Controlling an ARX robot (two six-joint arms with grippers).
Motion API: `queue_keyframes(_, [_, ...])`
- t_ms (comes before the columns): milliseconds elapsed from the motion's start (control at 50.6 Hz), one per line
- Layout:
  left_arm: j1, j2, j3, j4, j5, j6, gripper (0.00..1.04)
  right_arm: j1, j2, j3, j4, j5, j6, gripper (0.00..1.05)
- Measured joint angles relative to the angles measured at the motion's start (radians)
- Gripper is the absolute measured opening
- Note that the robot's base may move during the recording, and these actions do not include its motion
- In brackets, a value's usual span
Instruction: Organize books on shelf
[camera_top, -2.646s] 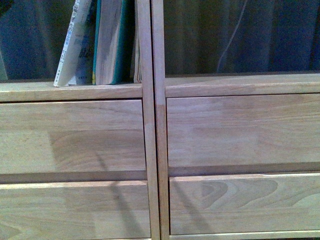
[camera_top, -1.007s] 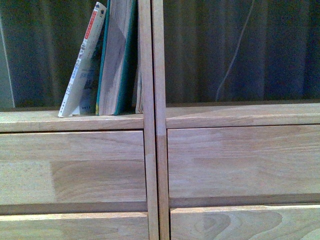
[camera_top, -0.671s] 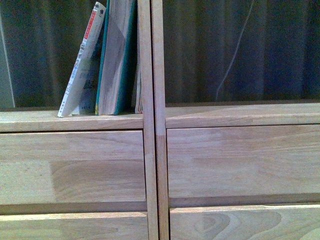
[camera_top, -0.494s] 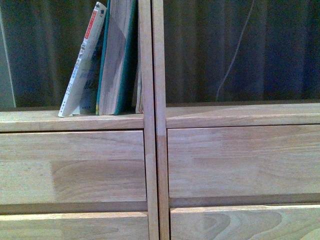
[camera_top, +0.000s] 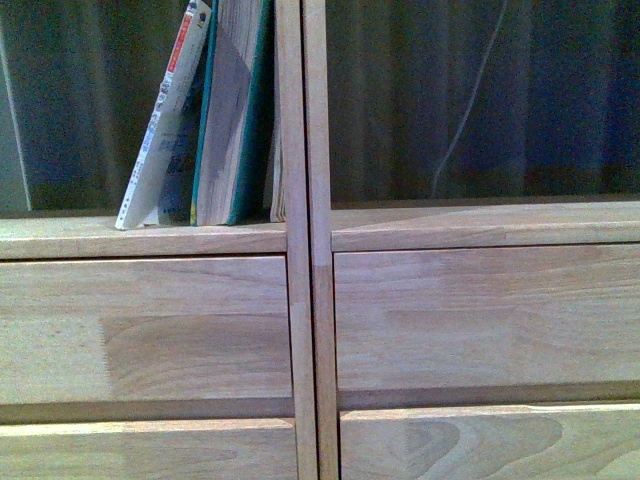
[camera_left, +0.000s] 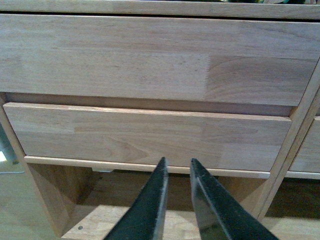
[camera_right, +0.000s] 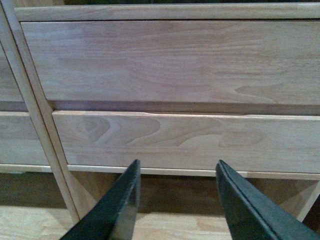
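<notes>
In the front view the books stand on the left bay of the light wood shelf (camera_top: 200, 330). A thin white book (camera_top: 165, 120) with red and blue spine print leans right onto a thick teal-covered book (camera_top: 232, 110) with yellowed pages. Another paperback (camera_top: 274, 185) shows as a sliver against the centre posts (camera_top: 305, 240). Neither gripper is in the front view. My left gripper (camera_left: 177, 162) is partly open and empty, facing the lower plank fronts (camera_left: 145, 135) of the shelf. My right gripper (camera_right: 177, 165) is open and empty, facing the lower planks (camera_right: 190, 140).
The right bay's ledge (camera_top: 480, 228) holds nothing in view. A dark curtain (camera_top: 470, 100) and a thin pale cable (camera_top: 470, 90) hang behind the shelf. Both wrist views show a low open compartment (camera_left: 125, 200) under the planks and a wood floor (camera_right: 30, 220).
The front view has shifted, so the shelf and books sit lower in the picture than 2.6 s ago; over the last second they have risen slightly. The books keep their lean.
</notes>
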Motion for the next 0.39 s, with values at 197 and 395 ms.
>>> queue_keyframes(197, [0.0, 0.0, 0.0, -0.001, 0.0, 0.0, 0.65, 0.0, 0.0, 0.0, 0.0, 0.0, 0.0, 0.94])
queue_keyframes(395, [0.0, 0.0, 0.0, -0.001, 0.0, 0.0, 0.98, 0.0, 0.0, 0.0, 0.0, 0.0, 0.0, 0.98])
